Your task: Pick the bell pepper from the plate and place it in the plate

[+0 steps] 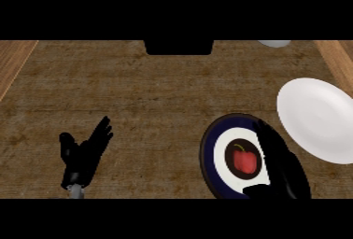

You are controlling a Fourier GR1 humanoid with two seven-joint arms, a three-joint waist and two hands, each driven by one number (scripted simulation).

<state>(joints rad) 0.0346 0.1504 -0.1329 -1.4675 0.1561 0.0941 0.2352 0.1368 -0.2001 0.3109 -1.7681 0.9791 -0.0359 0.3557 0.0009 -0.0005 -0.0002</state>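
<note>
A red bell pepper (244, 159) lies in the middle of a plate with a dark blue rim and white ring (215, 142) at the lower right. My right hand (279, 163) is over that plate's right side, just right of the pepper, fingers straight and pointing up the view, thumb low near the front edge. It holds nothing. A plain white plate (318, 119) sits further right and higher. My left hand (86, 151) rests open at the lower left, fingers up.
A dark rectangular object (179, 46) sits at the counter's far edge in the middle. A pale round object (276, 43) shows at the top right. Lighter wooden strips (14, 60) border the counter's sides.
</note>
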